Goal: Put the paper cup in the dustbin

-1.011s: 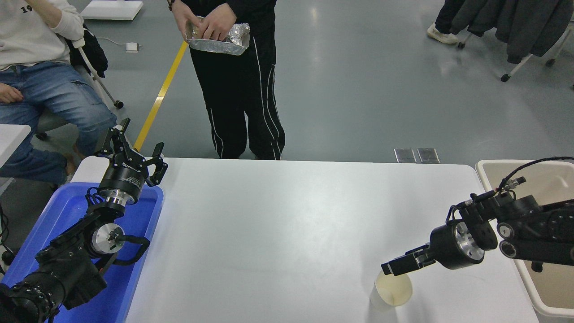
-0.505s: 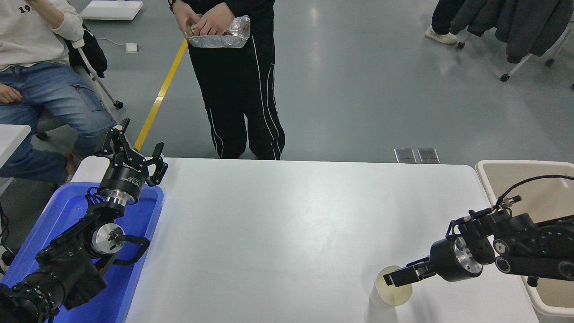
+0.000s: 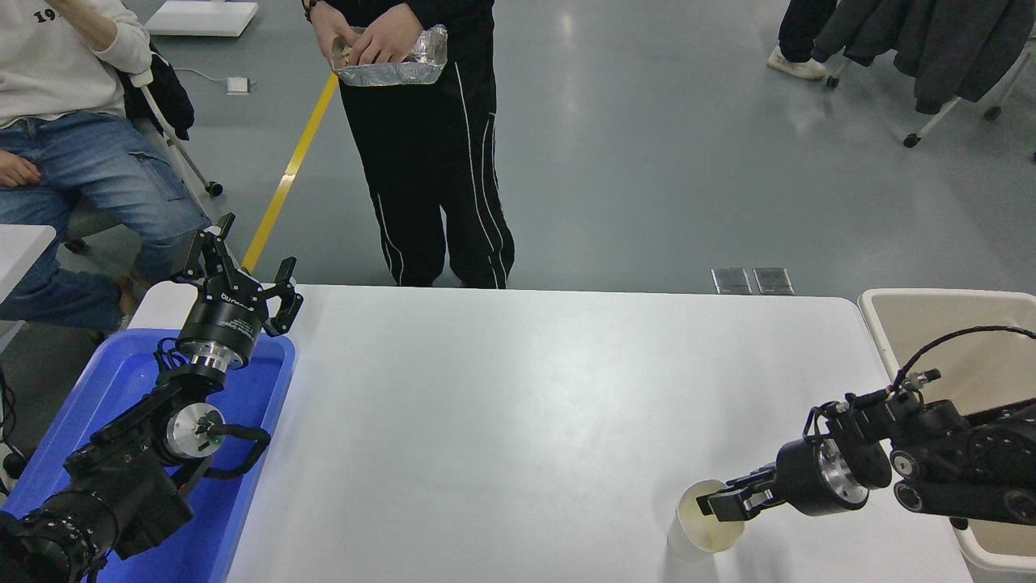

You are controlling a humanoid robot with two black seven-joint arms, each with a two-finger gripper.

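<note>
The paper cup (image 3: 698, 528) stands upright on the white table (image 3: 518, 405) near its front right, white outside and cream inside. My right gripper (image 3: 723, 504) comes in from the right edge and sits low at the cup's right rim. Its fingers are slightly apart around the rim, and the cup keeps its round shape. The beige dustbin (image 3: 955, 340) stands off the table's right end, behind my right arm. My left gripper (image 3: 243, 271) is parked open at the far left, above the blue tub (image 3: 121, 380).
A person in black trousers stands at the table's far edge holding a foil tray (image 3: 390, 61). Another person in jeans (image 3: 97, 178) sits at the far left. Coats hang on a wheeled rack (image 3: 931, 48) at the top right.
My right gripper has moved down and slightly right, from just above the cup to its right rim. The cup has stayed in place. The left arm has not moved.
</note>
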